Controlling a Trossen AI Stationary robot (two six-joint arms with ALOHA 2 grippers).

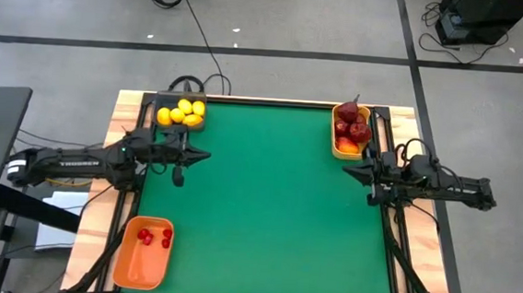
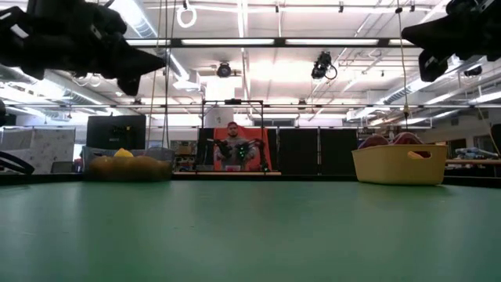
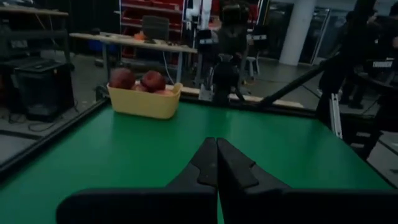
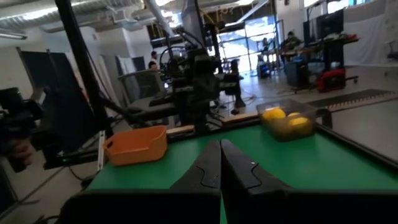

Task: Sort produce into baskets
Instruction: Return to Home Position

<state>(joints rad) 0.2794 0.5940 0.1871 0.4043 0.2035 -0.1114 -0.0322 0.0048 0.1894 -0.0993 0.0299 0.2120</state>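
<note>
Aloft, both my arms hung over the green worktop [image 1: 267, 202], holding nothing. My left fingers [image 3: 205, 169] were pressed shut, near the dark grey tray [image 1: 165, 98] of lemons [image 1: 183, 113] — my right fingers [image 4: 209, 168] shut too, just beside the yellow tray [image 1: 335, 144] of red fruits [image 1: 353, 128]. Tiny red pieces [image 1: 154, 238] lay in the orange tray [image 1: 135, 262] on my left side, well apart from the others.

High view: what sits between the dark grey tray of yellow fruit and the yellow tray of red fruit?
Nothing. In the high view, only bare green mat runs between the dark grey tray and the yellow tray.
</note>
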